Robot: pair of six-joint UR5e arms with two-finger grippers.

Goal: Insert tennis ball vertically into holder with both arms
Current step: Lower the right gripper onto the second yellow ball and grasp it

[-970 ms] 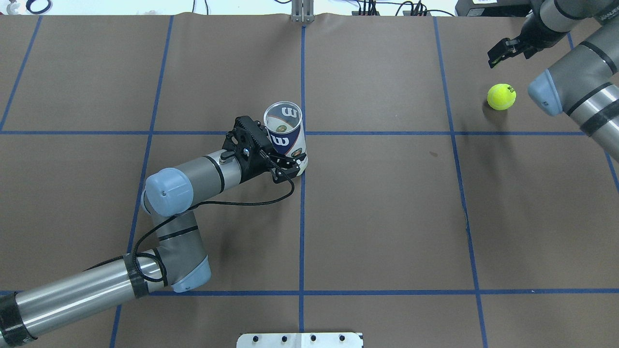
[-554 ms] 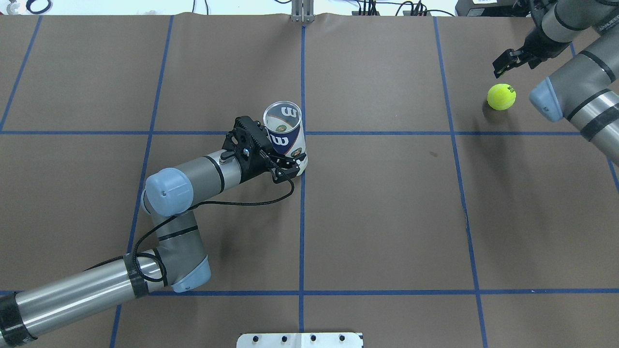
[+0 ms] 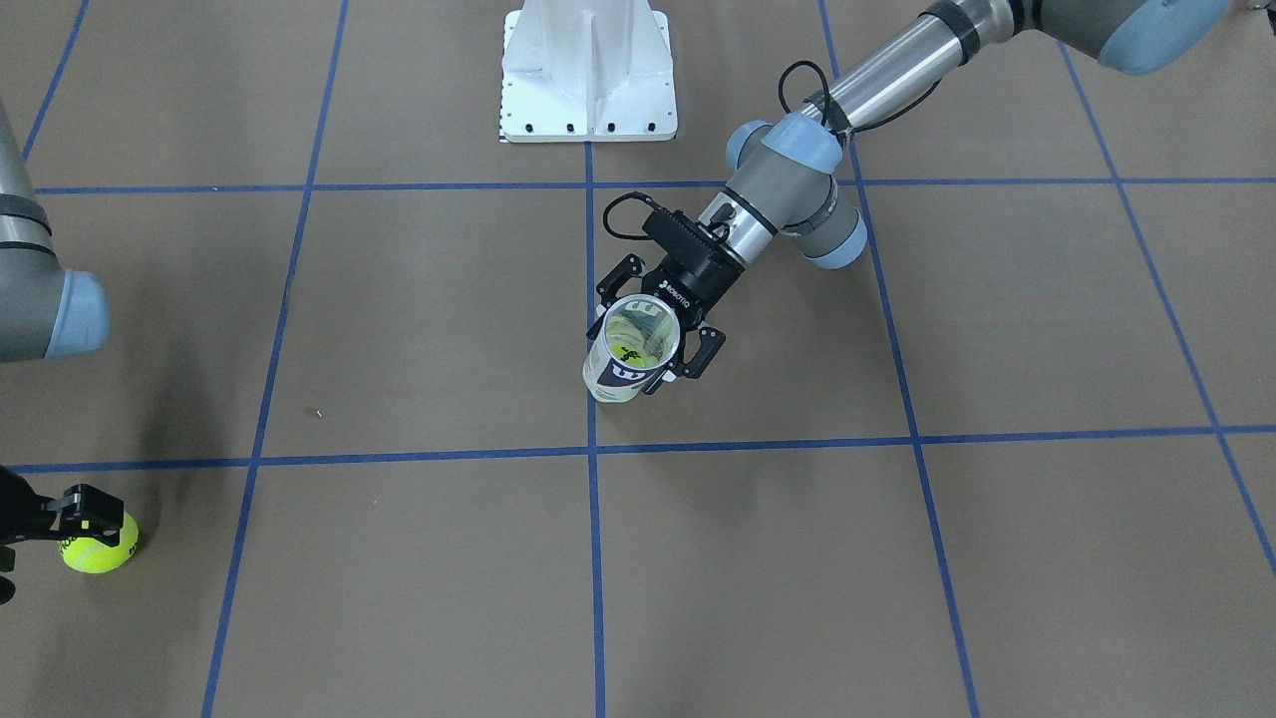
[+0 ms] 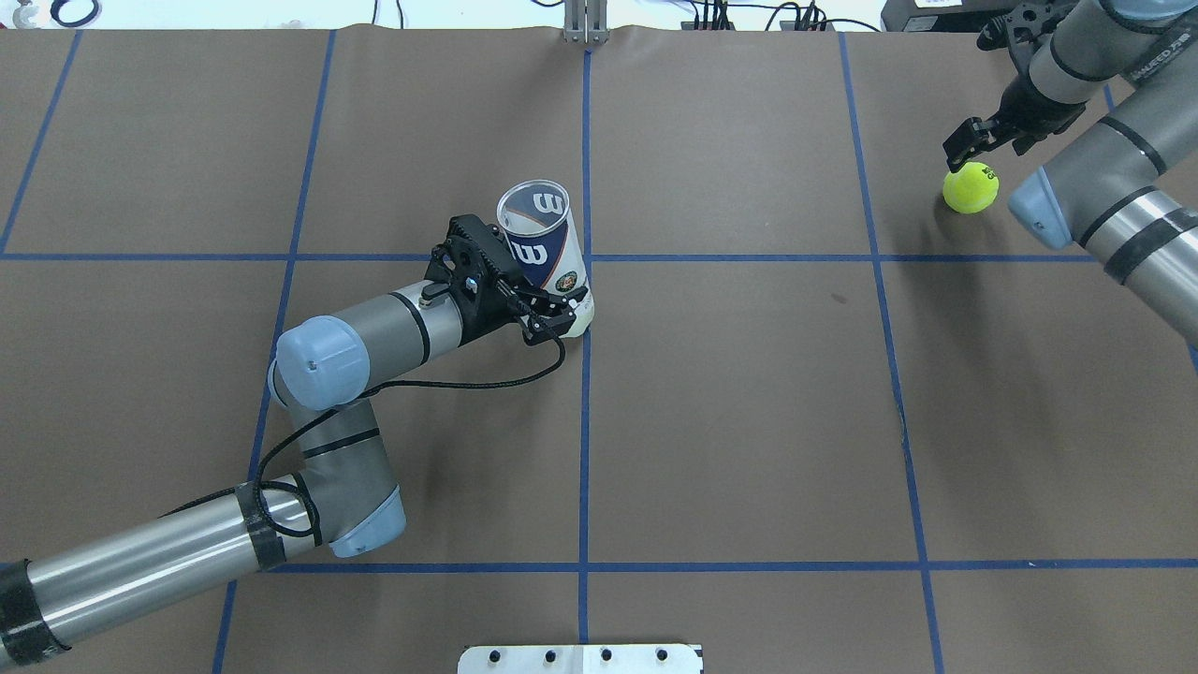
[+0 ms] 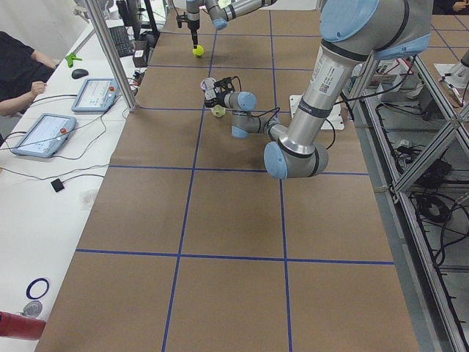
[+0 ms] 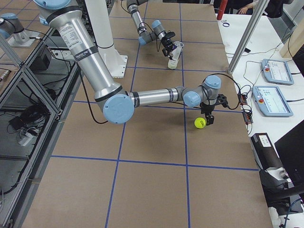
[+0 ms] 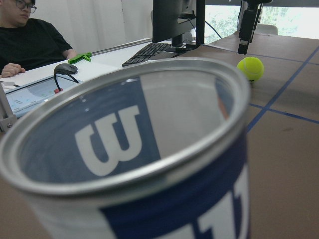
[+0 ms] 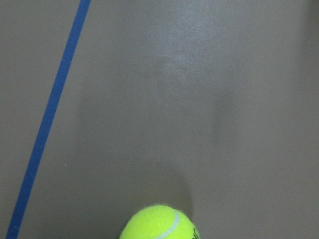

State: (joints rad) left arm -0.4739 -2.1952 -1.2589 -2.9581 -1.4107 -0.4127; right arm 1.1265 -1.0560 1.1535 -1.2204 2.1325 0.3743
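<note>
The left claw [image 4: 559, 311] is wide open around the holder [image 4: 541, 248], one finger on each side of the can. The holder's metal-rimmed mouth is open and faces upward above the claw. Its body leans a little rather than standing plumb. Something yellow-green shows down inside it in the front-facing view, perhaps a ball already at the bottom, though the glare on the plastic leaves that unsure. A black cable [image 4: 487, 382] loops from this claw's wrist across the desk [image 4: 749, 421] on the robot's side.

The right claw [image 4: 967, 148] hangs just above the tennis ball [image 4: 971, 187], which lies on the desk under its tips. The claw has hold of nothing. Its fingers are parted wide.

The ball is well apart from the left claw, out to its right. Between the two claws run blue tape lines [image 4: 870, 281] on the brown cover.

Beyond the right claw, off the desk, stand a monitor [image 7: 177, 20] and a keyboard [image 7: 144, 54], with a seated person in black [image 7: 27, 40] farther along. A white base plate [image 3: 588, 75] sits behind the left claw, at the robot's edge.
</note>
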